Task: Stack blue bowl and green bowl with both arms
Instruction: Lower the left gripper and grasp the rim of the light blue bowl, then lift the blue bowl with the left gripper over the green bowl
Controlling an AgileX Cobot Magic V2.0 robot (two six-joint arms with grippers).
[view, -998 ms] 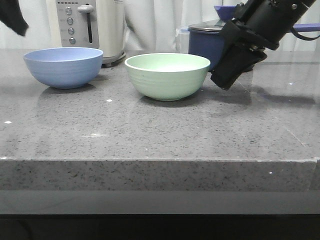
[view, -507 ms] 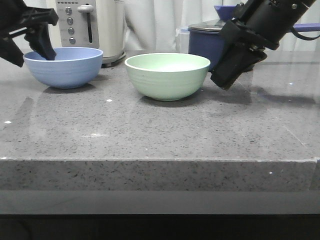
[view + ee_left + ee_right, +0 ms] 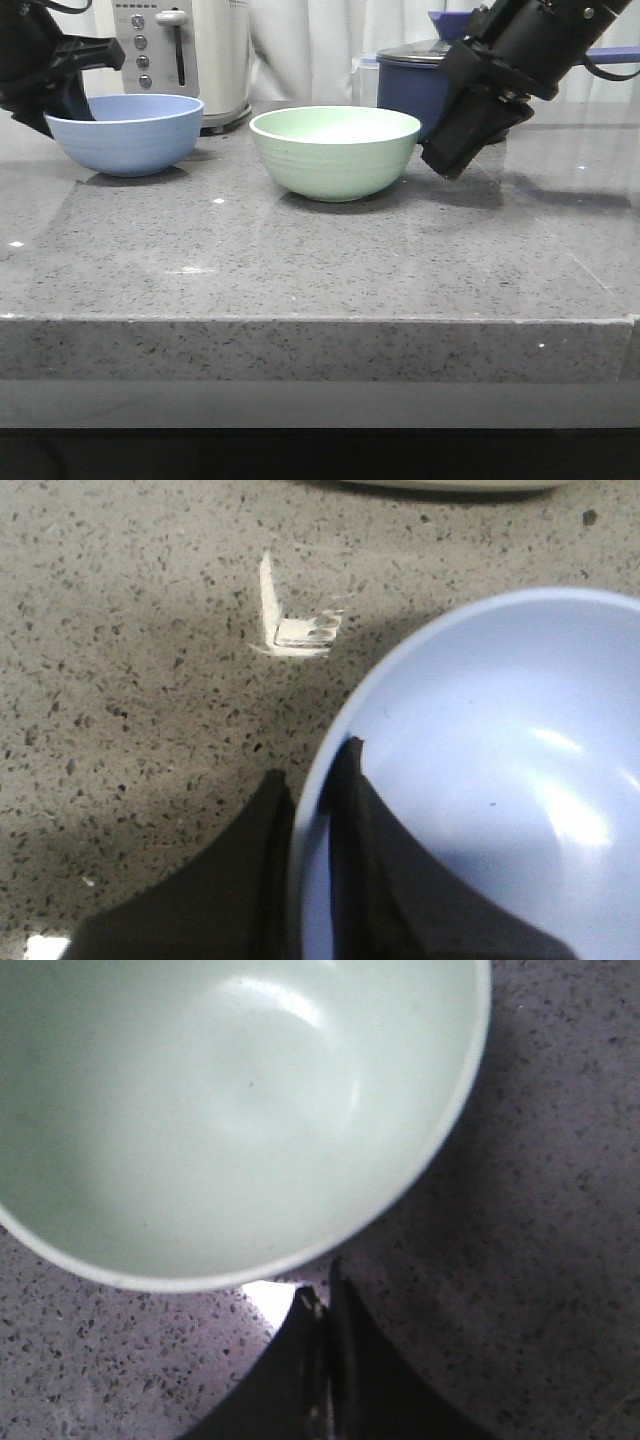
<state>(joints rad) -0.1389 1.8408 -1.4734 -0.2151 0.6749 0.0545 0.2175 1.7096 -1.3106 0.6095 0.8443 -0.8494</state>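
The blue bowl (image 3: 127, 132) stands on the grey countertop at the far left. The green bowl (image 3: 335, 150) stands upright in the middle, empty. My left gripper (image 3: 68, 98) is at the blue bowl's left rim. In the left wrist view my left gripper (image 3: 312, 765) straddles the blue bowl (image 3: 500, 750), one finger inside and one outside, closed on the rim. My right gripper (image 3: 450, 158) hangs just right of the green bowl, tilted down. In the right wrist view my right gripper (image 3: 322, 1282) is shut and empty, just off the green bowl's (image 3: 230, 1110) rim.
A toaster (image 3: 185, 50) stands behind the blue bowl. A dark navy lidded saucepan (image 3: 412, 85) stands behind my right gripper. A white tape mark (image 3: 290, 630) lies on the counter beside the blue bowl. The counter's front edge (image 3: 320, 320) runs across the front view.
My left gripper came down from the upper left onto the blue bowl's left rim and closed on it. The right arm and both bowls have stayed put.
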